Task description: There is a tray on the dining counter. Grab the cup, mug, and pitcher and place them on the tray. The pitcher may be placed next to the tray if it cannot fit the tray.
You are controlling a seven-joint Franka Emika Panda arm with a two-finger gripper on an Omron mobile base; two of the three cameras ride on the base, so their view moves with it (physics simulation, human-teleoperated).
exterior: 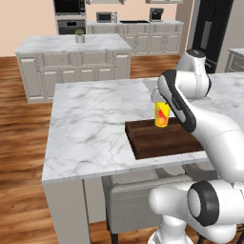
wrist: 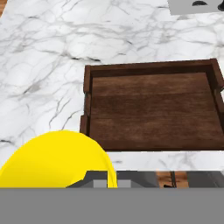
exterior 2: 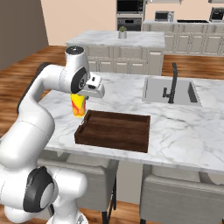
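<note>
The pincer (exterior 2: 80,97) pinches the yellow cup (exterior 2: 78,106) by its top, holding it upright above the counter (exterior 2: 183,131). The cup hangs at the tray's (exterior 2: 114,130) ten o'clock corner in the right base view; the sink (exterior 2: 151,89) lies at two o'clock.

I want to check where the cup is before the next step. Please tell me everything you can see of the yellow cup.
The cup is a small yellow tumbler without handle, with a red-orange design on its side. It looks like smooth plastic or glazed ware. It stays upright under the gripper, which is shut on its top. In the hand view its yellow rim sits close at the bottom left, beside the tray. It seems to hang near the tray's corner over the dining counter; whether it touches either, I cannot tell.
</note>
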